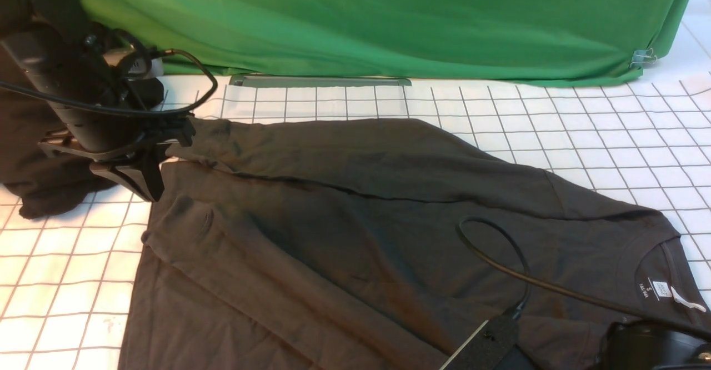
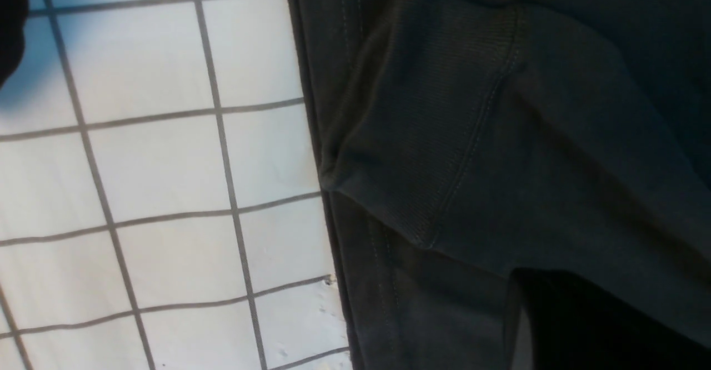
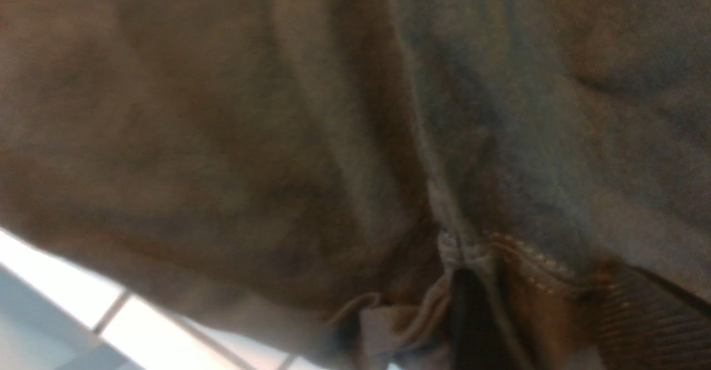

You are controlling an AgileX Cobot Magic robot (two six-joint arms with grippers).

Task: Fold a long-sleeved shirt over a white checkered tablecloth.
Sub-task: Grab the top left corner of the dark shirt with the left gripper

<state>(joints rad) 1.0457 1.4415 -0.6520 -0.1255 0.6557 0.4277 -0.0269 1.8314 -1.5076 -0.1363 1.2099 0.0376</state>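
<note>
- The left jaws, at the far left of the front view on the left arm point(image 1: 83, 109), are closed tight, above the end of the sleeve point(image 1: 361, 153). No cloth shows between them.
- The right jaws are low at the near right edge, pressed so close to the fabric that the right wrist view is mostly blur. It shows a seam and a ribbed edge, but not how wide the jaws stand or whether they hold anything.
- The long-sleeved shirt point(image 1: 361, 220) lies flat on the white checkered tablecloth point(image 1: 583, 136) covering the surface. Its neck and neck label point(image 1: 661, 289) are to the right and its hem to the left.
- The far sleeve is laid along the body, and its cuff point(image 2: 422, 120) rests on the shirt just inside the hem edge.
- The step in hand looks like tucking in the sleeves, with both about placed, so the task seems less than half done.
- The left jaws are already up, clear of the cuff. The near sleeve already lies folded in too, before the body is folded, hem toward collar.
- The black heap of cloth point(image 1: 39, 181) beside the left arm could snag.
</note>
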